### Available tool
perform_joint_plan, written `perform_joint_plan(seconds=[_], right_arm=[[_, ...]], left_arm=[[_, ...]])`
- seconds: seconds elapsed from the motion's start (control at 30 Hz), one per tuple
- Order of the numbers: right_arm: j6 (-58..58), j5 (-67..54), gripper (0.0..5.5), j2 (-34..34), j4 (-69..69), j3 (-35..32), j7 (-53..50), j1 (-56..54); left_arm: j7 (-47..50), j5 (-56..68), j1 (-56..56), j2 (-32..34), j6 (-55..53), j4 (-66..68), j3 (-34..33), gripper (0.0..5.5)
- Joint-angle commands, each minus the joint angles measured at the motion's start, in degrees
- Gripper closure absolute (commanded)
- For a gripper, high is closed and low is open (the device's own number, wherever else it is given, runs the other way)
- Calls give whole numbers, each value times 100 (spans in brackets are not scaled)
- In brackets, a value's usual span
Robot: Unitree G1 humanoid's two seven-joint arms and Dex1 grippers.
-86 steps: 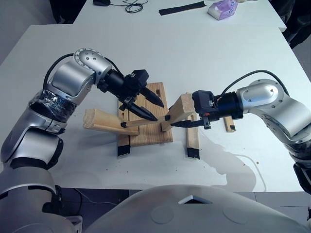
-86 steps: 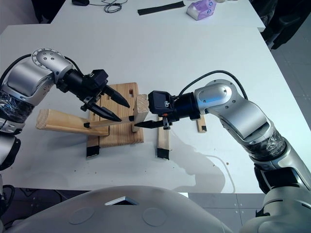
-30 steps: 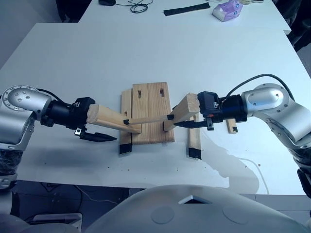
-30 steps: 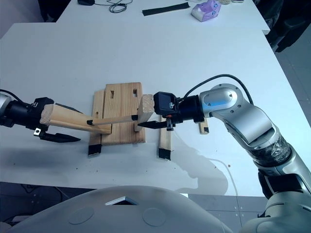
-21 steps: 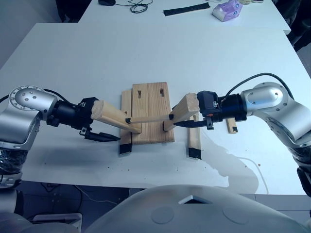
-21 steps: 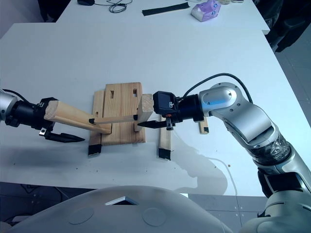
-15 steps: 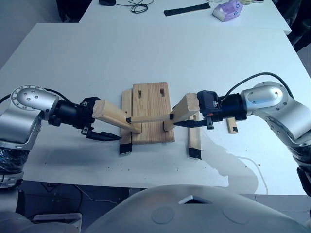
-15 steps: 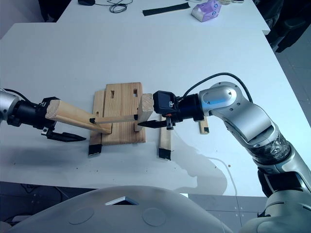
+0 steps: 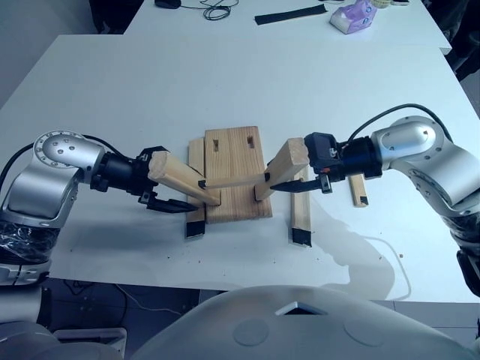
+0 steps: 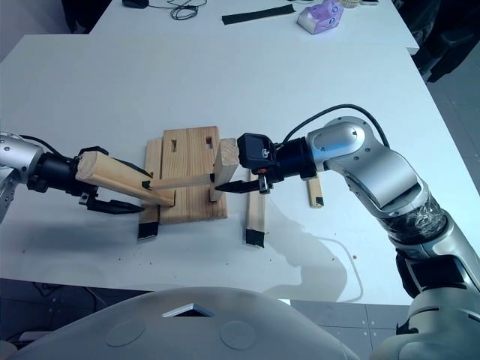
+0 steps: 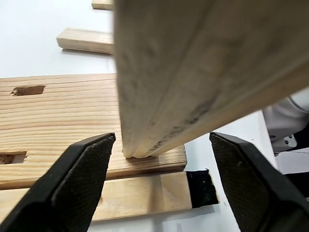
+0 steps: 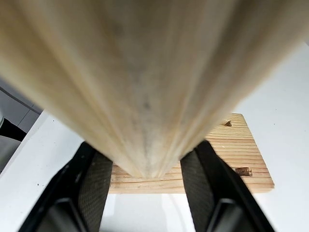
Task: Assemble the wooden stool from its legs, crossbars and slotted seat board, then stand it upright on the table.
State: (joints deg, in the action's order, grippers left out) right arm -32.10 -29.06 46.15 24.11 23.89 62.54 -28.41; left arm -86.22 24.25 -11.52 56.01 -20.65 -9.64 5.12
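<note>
The slotted seat board (image 9: 238, 150) lies flat mid-table. On it stands a part-built frame, in which a thin crossbar (image 9: 232, 182) joins two thick legs. My left gripper (image 9: 174, 193) is part open around the outer, thick end of the left leg (image 9: 186, 180), its fingers (image 11: 82, 179) either side of the tapered wood (image 11: 193, 72). My right gripper (image 9: 289, 174) is shut on the right leg (image 9: 289, 156), its fingers (image 12: 94, 186) hugging the wood. Both legs tilt down toward the board.
A loose leg with a black foot (image 9: 300, 219) lies right of the board, another (image 9: 195, 221) along its left side. A short bar (image 9: 358, 191) lies under my right forearm. A black strip (image 9: 289, 13), a purple packet (image 9: 352, 15) and cables (image 9: 202, 9) lie far back.
My left gripper left its spot above the crossbar, swung out to the left leg's outer end, and has since moved right with that leg toward the right leg. The right gripper barely moved.
</note>
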Motion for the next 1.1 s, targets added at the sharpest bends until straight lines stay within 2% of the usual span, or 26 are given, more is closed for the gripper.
perform_joint_plan(seconds=[0.03, 0.53, 0.77, 0.8, 1.1], right_arm=[[-615, 573, 347, -447, -178, 1038, 33, -126], [-744, 680, 347, -1046, -375, 1458, -17, -430], [-685, 667, 347, -995, -364, 1203, -297, -257], [-662, 677, 310, -963, -351, 1154, -353, -201], [-858, 864, 167, -953, -225, 537, -740, 105]], left_arm=[[248, 19, -463, -534, -20, -495, 407, 186], [353, -341, -1153, -1413, -147, -408, 945, 186], [438, -547, -1032, -1594, 42, -216, 924, 186], [463, -594, -968, -1576, 121, -173, 906, 186], [596, -886, -444, -1314, 894, 290, 655, 186]])
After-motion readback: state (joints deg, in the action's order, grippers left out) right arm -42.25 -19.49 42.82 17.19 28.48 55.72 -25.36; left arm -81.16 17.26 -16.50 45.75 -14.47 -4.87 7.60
